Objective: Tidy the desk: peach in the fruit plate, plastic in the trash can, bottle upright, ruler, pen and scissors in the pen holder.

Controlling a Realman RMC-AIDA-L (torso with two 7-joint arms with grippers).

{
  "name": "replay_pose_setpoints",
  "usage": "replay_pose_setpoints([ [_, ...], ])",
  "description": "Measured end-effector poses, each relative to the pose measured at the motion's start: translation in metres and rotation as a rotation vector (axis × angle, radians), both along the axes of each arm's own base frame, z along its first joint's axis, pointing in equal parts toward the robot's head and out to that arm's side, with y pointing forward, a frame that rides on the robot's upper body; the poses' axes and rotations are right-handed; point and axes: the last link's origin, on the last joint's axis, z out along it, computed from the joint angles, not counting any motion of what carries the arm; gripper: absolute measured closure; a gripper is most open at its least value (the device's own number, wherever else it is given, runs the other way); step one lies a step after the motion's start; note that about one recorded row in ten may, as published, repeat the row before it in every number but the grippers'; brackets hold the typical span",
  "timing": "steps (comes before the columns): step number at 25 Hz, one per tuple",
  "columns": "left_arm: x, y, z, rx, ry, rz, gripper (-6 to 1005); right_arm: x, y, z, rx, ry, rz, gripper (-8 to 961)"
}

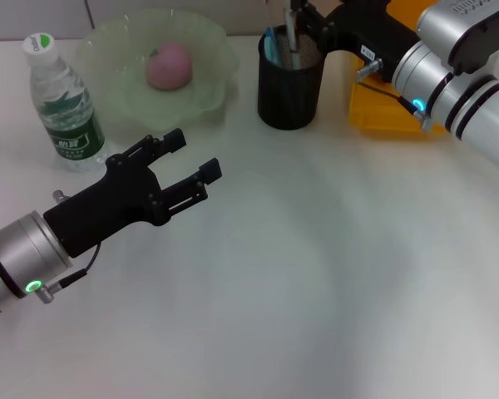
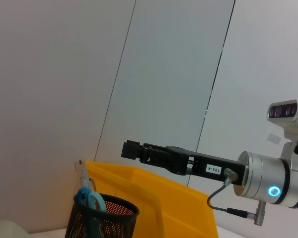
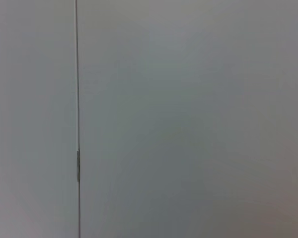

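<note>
The white surface (image 1: 316,291) carries everything along its far edge. The yellow bin (image 1: 391,112) sits toward the far right corner; the fruit plate (image 1: 212,50) holds the peach (image 1: 168,66). Left end effector (image 1: 193,164) hovers, fingers apart, empty. Right end effector (image 1: 303,18), over the pen holder (image 1: 289,91), is part open and empty. The bottle (image 1: 62,100) stands upright, cap up, near the far left corner.

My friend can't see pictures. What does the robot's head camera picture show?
The right gripper is above the black pen holder, which holds blue scissors. The open left gripper hovers over the white desk, near an upright bottle and a peach in the green plate.
</note>
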Motion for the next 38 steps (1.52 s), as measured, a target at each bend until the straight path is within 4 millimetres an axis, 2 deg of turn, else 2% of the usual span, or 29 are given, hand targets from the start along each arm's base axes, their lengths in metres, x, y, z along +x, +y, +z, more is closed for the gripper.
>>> replay_pose_setpoints([
  [1,0.000,0.000,0.000,0.000,0.001,0.000,202,0.000,0.000,0.000,0.000,0.000,0.000,584],
  [4,0.000,0.000,0.000,0.000,0.004,-0.003,202,0.000,0.000,0.000,-0.001,0.000,0.000,347],
  [9,0.000,0.000,0.000,0.001,0.007,-0.010,201,0.000,0.000,0.000,-0.001,0.001,-0.001,155],
  [19,-0.001,0.000,0.000,0.010,0.025,-0.022,201,0.016,-0.004,0.013,0.075,0.079,-0.064,154],
  [26,-0.005,-0.003,0.006,-0.021,0.040,-0.033,202,0.027,-0.033,0.025,0.074,0.259,-0.001,154],
  [31,-0.009,-0.011,0.016,-0.064,0.049,-0.081,201,0.034,-0.056,0.034,-0.164,0.361,0.069,154],
  [38,-0.017,-0.015,0.038,-0.149,0.072,-0.109,202,0.032,-0.109,0.041,-0.540,0.351,0.239,155],
])
